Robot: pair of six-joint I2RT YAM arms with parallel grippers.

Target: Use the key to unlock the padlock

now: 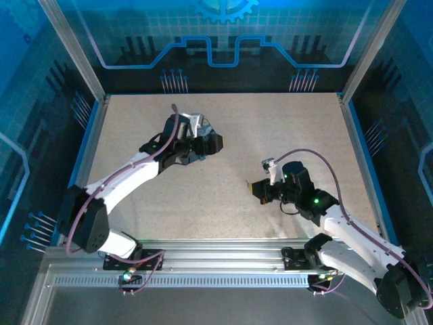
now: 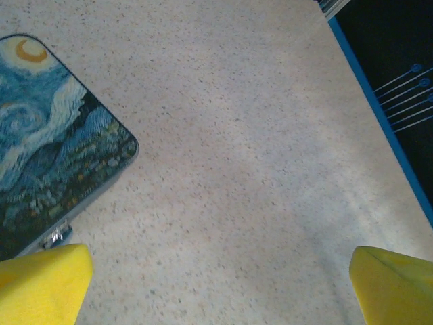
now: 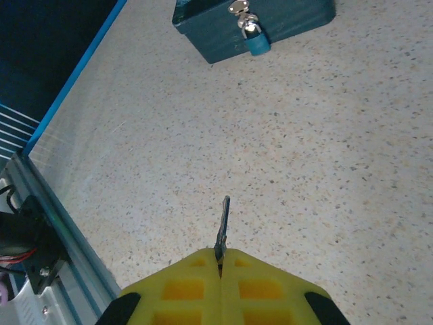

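A thin dark key point(image 3: 222, 223) sticks out forward from the tips of my right gripper point(image 3: 220, 256), which is shut on it well above the speckled table. Farther ahead, the small padlock point(image 3: 255, 39), with a silvery shackle and a bluish body, hangs from the clasp on the front of the blue tin point(image 3: 284, 17). From above, my right gripper point(image 1: 257, 188) sits right of centre, well apart from the tin. My left gripper point(image 2: 220, 298) is open, its yellow fingers point(image 2: 40, 284) wide apart over bare table beside the painted tin lid point(image 2: 54, 135). From above, the left gripper point(image 1: 203, 135) hovers at the tin.
A blue border and a metal rail point(image 3: 40, 217) run along the table's edge to the left of my right gripper. Another stretch of the blue border point(image 2: 382, 115) runs at the right in the left wrist view. Speckled tabletop point(image 1: 284, 128) lies between the two arms.
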